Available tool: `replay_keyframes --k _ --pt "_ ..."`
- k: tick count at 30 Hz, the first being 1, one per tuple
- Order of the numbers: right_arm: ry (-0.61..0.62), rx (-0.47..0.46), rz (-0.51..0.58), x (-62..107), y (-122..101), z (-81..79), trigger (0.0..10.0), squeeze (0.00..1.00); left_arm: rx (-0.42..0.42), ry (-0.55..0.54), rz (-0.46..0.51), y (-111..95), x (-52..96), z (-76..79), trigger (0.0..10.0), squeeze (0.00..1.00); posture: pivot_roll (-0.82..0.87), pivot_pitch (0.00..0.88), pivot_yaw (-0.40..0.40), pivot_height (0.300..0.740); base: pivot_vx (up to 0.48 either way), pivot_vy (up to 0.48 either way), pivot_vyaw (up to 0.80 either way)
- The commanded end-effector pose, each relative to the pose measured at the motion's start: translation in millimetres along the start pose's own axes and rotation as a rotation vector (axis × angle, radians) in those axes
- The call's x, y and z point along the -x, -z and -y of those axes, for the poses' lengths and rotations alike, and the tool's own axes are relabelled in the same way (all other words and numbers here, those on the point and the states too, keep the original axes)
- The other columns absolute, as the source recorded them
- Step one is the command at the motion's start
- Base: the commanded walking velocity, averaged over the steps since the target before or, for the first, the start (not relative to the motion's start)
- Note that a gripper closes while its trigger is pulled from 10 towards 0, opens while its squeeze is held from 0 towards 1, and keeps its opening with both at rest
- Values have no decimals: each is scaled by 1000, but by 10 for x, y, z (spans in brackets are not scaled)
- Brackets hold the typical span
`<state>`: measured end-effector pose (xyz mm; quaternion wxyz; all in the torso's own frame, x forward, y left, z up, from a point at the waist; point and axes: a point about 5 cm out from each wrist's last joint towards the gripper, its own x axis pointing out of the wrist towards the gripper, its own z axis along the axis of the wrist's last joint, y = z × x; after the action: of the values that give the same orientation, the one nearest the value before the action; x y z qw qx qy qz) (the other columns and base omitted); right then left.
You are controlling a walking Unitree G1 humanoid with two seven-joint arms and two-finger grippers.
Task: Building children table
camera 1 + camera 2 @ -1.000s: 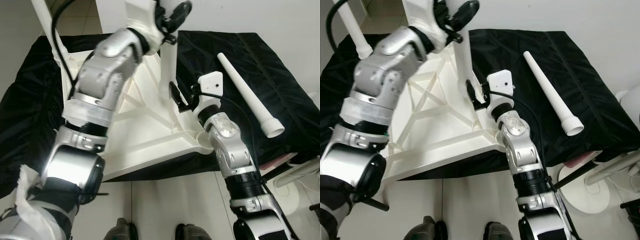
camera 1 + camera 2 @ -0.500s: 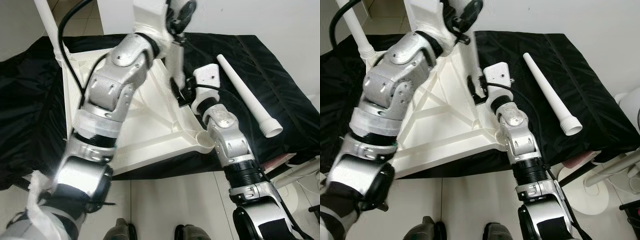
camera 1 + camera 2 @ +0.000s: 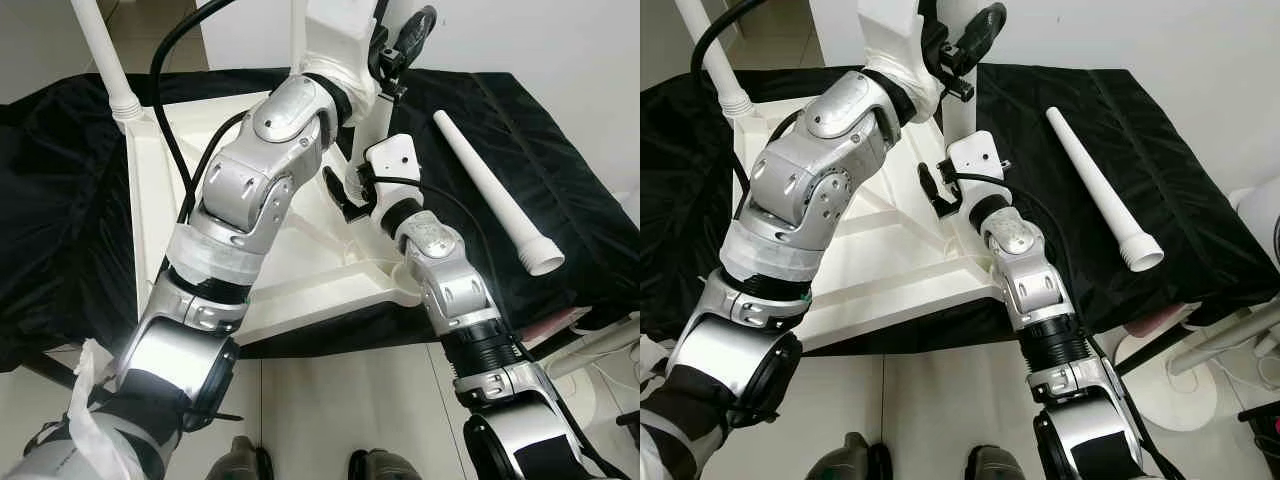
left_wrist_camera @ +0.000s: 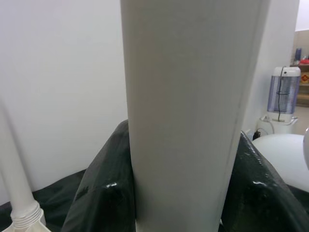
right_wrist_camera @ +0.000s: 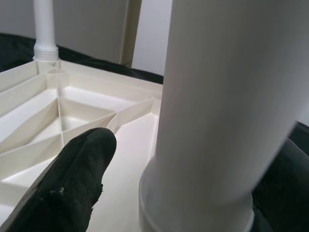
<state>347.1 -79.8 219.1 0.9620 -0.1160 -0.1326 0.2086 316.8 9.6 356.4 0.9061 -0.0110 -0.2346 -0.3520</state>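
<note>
On the black cloth (image 3: 60,200), an upturned white tabletop (image 3: 160,230) is laid with its ribbed underside facing up, its near edge lying close to the cloth's front edge. At its far left corner one white leg (image 3: 105,60) is stood upright in its socket. Further right, a second leg (image 3: 958,120) is held upright above the tabletop; the left gripper (image 3: 965,45) is closed around it high up, while the right gripper (image 3: 345,195) is placed at its base, one black finger (image 5: 72,183) seen beside the leg with a gap between, so the grip cannot be told. To the right, a loose leg (image 3: 495,190) is laid on open cloth, well apart from the tabletop
</note>
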Motion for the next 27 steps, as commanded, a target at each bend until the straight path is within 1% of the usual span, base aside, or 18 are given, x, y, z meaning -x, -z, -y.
replay_keyframes --k 1,6,15,16,18,19,20,21,27 --pt "13 3 44 -52 -91 8 10000 0 3 46 24 -49 -2 127 10000 0 -67 44 -1 740 0 0 0" --pt "50 -32 105 -90 -209 74 10000 0 4 51 18 -37 -5 176 10000 0 -62 44 -1 740 0 0 0" --pt "46 -23 114 -100 -220 66 10000 0 -2 52 19 -53 -15 181 10000 0 -59 41 6 740 0 0 0" --pt "49 -32 109 -98 -208 70 4745 0 -3 52 19 -57 -14 183 10000 0 -59 41 6 740 0 0 0" --pt "51 -39 104 -99 -200 72 4745 0 -3 52 19 -59 -15 181 10000 0 -59 43 6 740 0 0 0" --pt "58 -42 101 -100 -192 78 3059 0 -4 52 19 -60 -14 182 10000 0 -59 43 6 740 0 0 0" --pt "62 -43 100 -100 -188 81 2196 0 -4 52 19 -60 -14 183 10000 0 -59 43 6 740 0 0 0" --pt "67 -48 93 -100 -177 88 0 0 -7 52 18 -61 -15 182 10000 0 -58 45 10 740 0 0 0" --pt "84 -68 68 -90 -134 110 0 0 -14 51 16 -63 -19 183 10000 0 -57 50 12 740 0 0 0"
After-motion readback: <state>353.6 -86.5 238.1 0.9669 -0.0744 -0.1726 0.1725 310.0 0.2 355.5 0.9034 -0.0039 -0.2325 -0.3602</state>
